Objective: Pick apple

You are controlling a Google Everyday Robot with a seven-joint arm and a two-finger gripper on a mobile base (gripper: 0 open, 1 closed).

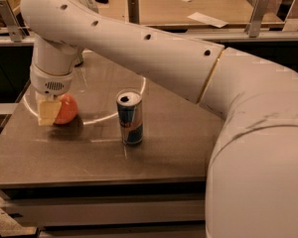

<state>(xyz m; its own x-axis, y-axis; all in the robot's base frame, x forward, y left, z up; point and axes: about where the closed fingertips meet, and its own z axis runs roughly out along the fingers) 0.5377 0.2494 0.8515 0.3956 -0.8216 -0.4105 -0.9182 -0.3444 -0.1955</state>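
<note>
1. Hidden and cut-off areas
- The white jointed robot arm (139,46) crosses the view from lower right to upper left. Its large lower segment covers the right part of the brown, dull-sheen metal desk (188,143), so the right edge of the desk is not visible.
- The pincer (50,112) hangs from the arm's wrist at the left side of the desk, with its pale yellowish tip down at desk level.
- This tip stands in front of the left part of the round reddish-orange apple (67,109) and hides it. Only the right half of the apple shows.
- Pincer state: cannot be told. The far side of the pincer is out of sight, and contact with the apple cannot be confirmed.

2. Edges and free room
- The apple rests on the desk near the left edge.
- The blue-and-silver drink can (130,118) stands upright, well apart from the apple on its right, near the middle of the desk.
- A bare strip of desk lies between the apple and the can, and another runs in front of both to the front edge.
- A bright curved reflection (102,119) runs across the desk between the two items.
</note>
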